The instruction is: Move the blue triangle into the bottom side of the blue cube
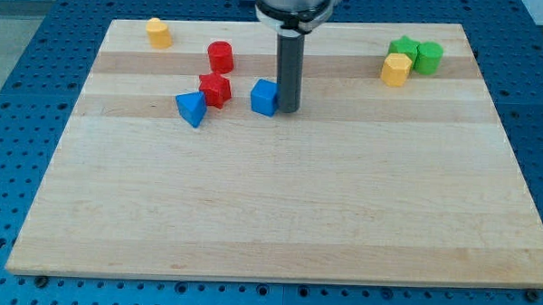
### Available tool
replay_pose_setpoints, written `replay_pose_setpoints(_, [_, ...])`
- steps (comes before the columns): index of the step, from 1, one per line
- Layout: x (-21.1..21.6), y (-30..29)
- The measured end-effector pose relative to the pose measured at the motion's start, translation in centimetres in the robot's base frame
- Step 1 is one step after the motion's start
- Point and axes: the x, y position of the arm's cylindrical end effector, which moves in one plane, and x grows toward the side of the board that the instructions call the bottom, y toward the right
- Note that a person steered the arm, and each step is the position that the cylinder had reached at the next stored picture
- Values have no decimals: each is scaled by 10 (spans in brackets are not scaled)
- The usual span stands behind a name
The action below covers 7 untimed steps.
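Note:
The blue cube sits on the wooden board a little above its middle. The blue triangle lies to the cube's left and slightly lower, apart from it. My tip stands right beside the cube's right face, touching or nearly touching it. The rod rises straight up from there to the arm at the view's top.
A red star-shaped block sits between triangle and cube, next to the triangle. A red cylinder is above it. A yellow block is at top left. Two green blocks and a yellow block cluster at top right.

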Motion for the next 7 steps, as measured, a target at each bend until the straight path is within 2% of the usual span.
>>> replay_pose_setpoints(1, [7,-15])
replay_pose_setpoints(2, [39,-33])
replay_pose_setpoints(3, [66,-79])
replay_pose_setpoints(4, [65,-142])
replay_pose_setpoints(5, [44,-184])
replay_pose_setpoints(6, [20,-194])
replay_pose_setpoints(7, [17,-180])
